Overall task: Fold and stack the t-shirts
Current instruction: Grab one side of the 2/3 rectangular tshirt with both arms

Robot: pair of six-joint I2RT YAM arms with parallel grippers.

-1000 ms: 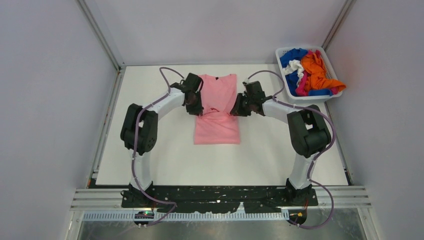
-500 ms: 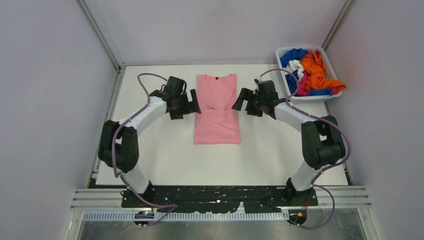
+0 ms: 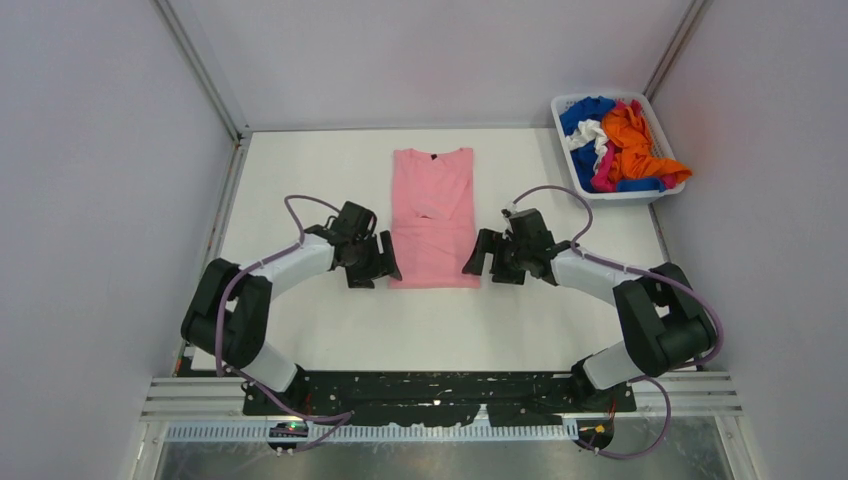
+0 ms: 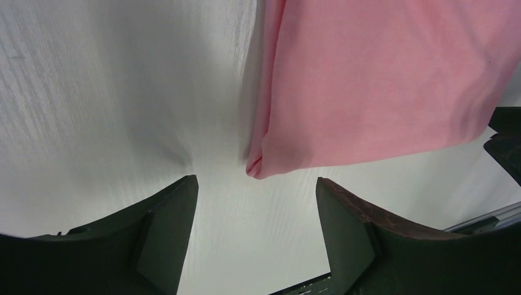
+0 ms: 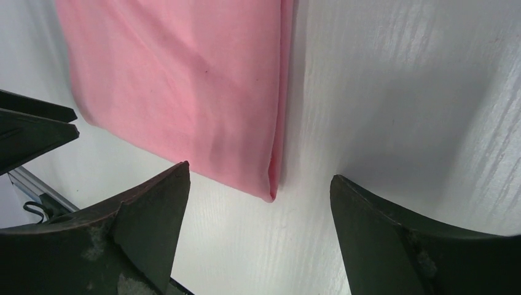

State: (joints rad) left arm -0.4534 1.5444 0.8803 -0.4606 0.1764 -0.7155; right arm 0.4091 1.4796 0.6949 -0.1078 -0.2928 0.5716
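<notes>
The left end effector (image 3: 378, 270) and right end effector (image 3: 484, 266), both spread wide and empty, flank the near hem corners of the pink shirt (image 3: 433, 215). It lies mid-desk (image 3: 300, 320) as a narrow strip, long axis running away from the arms, neither arm nearer.

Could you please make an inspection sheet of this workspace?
Surface: white table, no stain seen.
Job's things: light pink cloth t-shirt at centre, sides folded in; heap of orange, blue, white and hot pink shirts in white slotted plastic basket, far right corner.
Clutter: nothing seen.
Grippers: left gripper open at shirt's near left corner; right gripper open at near right corner; both empty.
Cables: purple cables along both arms.
Surroundings: pale walls, metal frame posts.
</notes>
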